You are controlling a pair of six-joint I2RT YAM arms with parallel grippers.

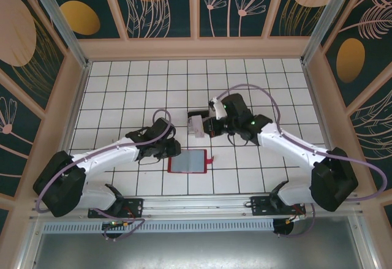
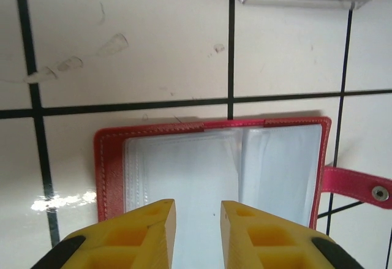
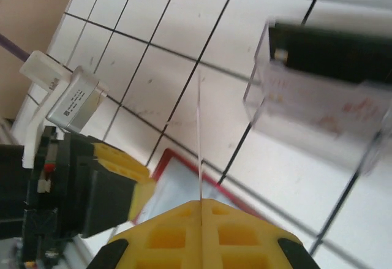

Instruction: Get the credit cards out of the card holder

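Card holder (image 1: pixel 188 162) lies open on desk (image 1: pixel 122 85), near centre.
Left pincer (image 2: pixel 198 204) hovers over its sleeves, jaws slightly apart; right pincer (image 3: pixel 201 203) clamps a credit card (image 3: pixel 199 140) (seen edge-on) beside the clear box (image 3: pixel 318 109), farther back.

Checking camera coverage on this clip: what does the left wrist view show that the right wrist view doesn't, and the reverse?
Left wrist: the red snap tab and both open sleeve pages. Right wrist: the right hand shut on a thin card seen edge-on, and a dark card inside the transparent box. Both: the card holder, the box, and the left hand.
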